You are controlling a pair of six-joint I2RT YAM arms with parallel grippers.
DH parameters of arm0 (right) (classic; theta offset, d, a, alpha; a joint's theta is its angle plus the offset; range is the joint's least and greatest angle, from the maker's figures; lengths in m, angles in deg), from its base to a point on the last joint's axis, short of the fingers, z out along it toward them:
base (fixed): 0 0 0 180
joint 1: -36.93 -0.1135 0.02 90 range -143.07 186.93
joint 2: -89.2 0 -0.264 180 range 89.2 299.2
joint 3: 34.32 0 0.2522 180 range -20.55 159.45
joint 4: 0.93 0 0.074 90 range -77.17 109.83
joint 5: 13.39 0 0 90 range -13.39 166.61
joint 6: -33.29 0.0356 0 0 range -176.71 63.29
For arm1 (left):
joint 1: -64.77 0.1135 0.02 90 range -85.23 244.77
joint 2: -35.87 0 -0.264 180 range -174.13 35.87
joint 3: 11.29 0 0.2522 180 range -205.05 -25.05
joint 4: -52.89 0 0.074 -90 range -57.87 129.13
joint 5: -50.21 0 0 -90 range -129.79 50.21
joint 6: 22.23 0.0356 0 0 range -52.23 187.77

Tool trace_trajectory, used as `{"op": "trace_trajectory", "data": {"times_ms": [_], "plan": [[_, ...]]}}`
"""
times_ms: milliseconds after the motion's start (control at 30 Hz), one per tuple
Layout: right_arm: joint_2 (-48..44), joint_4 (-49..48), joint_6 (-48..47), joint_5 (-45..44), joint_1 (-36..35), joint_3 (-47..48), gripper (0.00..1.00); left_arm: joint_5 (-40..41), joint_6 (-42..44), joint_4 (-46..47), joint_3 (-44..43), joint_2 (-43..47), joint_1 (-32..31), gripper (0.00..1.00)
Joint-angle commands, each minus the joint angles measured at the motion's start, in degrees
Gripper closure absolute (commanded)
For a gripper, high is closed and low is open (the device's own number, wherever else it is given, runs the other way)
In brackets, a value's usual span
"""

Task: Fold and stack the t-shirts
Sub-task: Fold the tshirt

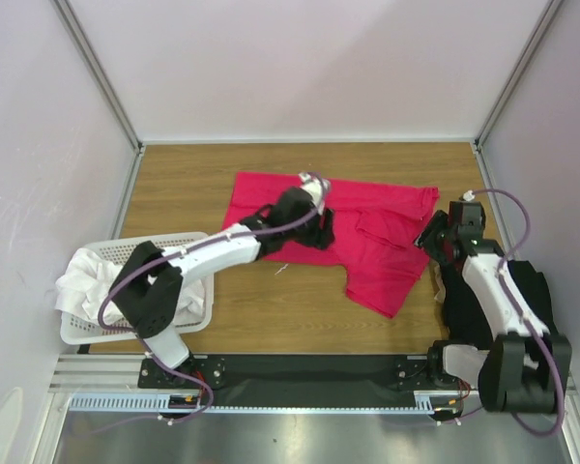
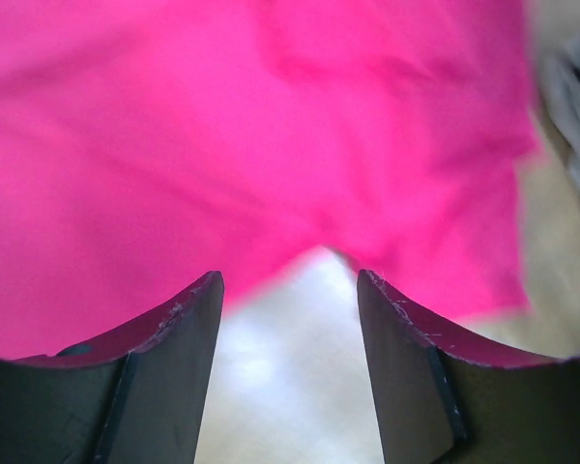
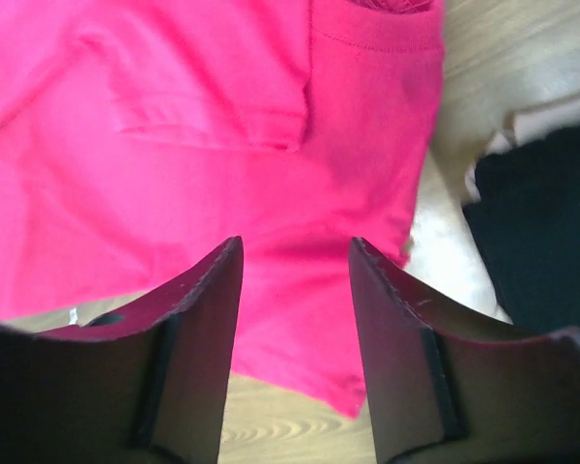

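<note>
Fingers of the left gripper (image 2: 288, 280) stood apart, holding nothing, over the crimson-pink t-shirt (image 1: 377, 261) spread on the table (image 1: 174, 193); the right gripper (image 3: 295, 246) likewise gaped above that shirt's right edge; the black t-shirt (image 3: 541, 222) lay just beside it.

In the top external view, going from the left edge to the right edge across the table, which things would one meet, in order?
White basket holding white t-shirts → crimson-pink t-shirt → black t-shirt.
</note>
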Motion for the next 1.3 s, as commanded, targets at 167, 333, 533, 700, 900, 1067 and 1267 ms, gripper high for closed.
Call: {"op": "trace_trajectory", "data": {"times_ms": [167,333,533,700,900,1067,1267], "plan": [[20.39,-12.94,-0.66,-1.12,0.64,4.76,0.55,-1.38,0.23,-0.84,-1.68,-3.09,13.83,0.37],[26.90,-15.77,-0.40,-0.42,0.64,7.22,0.57,-0.59,0.85,-2.77,-4.14,-7.39,17.62,0.39],[35.95,-15.77,-1.63,-0.77,1.42,12.76,0.59,1.08,-1.25,-1.28,-5.02,-12.14,21.40,0.41],[43.68,-12.18,-2.33,1.43,2.31,20.65,0.62,0.64,-2.49,-2.69,-9.06,-15.83,24.12,0.43],[45.71,-8.31,-3.38,4.67,3.45,26.73,0.60,-0.42,-2.75,-4.88,-16.52,-18.03,25.70,0.42],[46.16,1.00,-5.49,6.70,3.54,37.36,0.53,1.51,-3.37,-6.38,-24.88,-21.71,26.50,0.42],[51.75,-1.00,-5.76,7.66,4.06,46.22,0.51,4.51,-6.26,-7.70,-34.81,-28.83,28.69,0.44]]}}
